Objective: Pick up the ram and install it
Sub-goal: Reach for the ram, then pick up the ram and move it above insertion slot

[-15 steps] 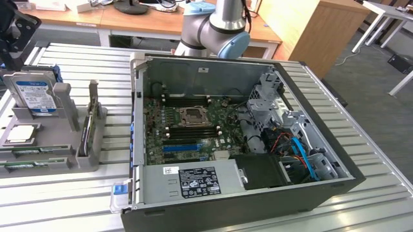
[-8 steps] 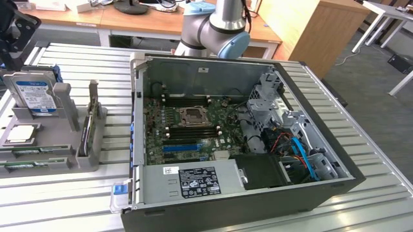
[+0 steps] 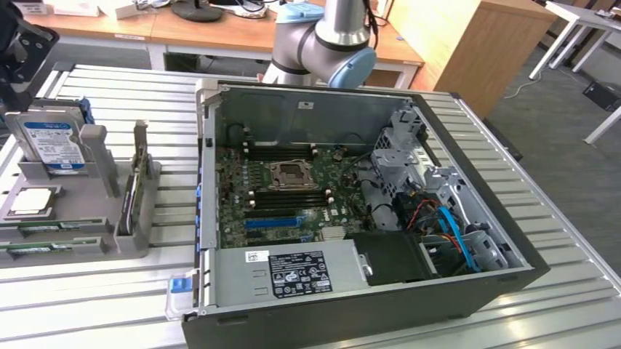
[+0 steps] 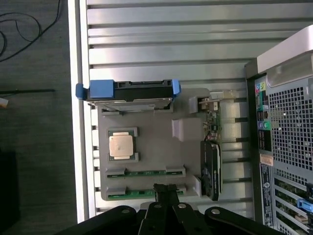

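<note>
Two green ram sticks stand on edge in slots of a grey holder (image 4: 156, 142): one ram (image 4: 145, 172) and a second (image 4: 128, 195) beside it. In the exterior view they show at the holder's near end as ram (image 3: 51, 231) and ram (image 3: 39, 249). My gripper (image 4: 166, 189) hangs above the holder, its black fingers pressed together and shut on nothing, tips over the end of the second stick. The open PC case (image 3: 505, 218) holds the motherboard with black memory slots (image 3: 287, 195) on either side of the CPU socket (image 3: 289, 174).
The grey holder also carries a hard drive in a blue caddy (image 4: 129, 90), a CPU chip (image 4: 121, 145) and an upright graphics card (image 4: 211, 169). The case's rear panel (image 4: 288, 147) stands close beside the holder. The slatted metal table (image 3: 572, 305) ends near a dark floor (image 4: 34, 122).
</note>
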You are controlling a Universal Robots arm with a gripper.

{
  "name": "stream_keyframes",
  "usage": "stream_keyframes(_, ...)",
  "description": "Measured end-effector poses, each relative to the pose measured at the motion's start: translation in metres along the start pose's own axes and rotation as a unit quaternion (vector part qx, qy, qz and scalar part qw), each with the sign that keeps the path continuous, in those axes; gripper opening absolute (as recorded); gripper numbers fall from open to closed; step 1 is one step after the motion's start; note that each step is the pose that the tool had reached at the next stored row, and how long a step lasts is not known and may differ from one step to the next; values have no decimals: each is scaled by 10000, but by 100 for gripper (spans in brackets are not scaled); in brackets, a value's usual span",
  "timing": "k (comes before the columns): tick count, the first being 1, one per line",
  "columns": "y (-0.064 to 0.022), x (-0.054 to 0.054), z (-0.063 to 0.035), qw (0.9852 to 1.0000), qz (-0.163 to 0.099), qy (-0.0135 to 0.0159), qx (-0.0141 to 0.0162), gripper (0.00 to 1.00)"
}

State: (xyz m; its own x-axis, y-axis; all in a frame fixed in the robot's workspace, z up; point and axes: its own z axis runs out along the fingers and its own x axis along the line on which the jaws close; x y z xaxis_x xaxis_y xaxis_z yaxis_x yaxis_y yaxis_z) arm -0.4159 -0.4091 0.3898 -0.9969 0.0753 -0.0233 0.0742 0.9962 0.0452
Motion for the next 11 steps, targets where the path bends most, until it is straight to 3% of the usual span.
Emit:
stream_keyframes(5,-75,-6,-4,10000,0,0,0,11)
stream_keyframes(11,-81,-6,-4,10000,0,1,0,11)
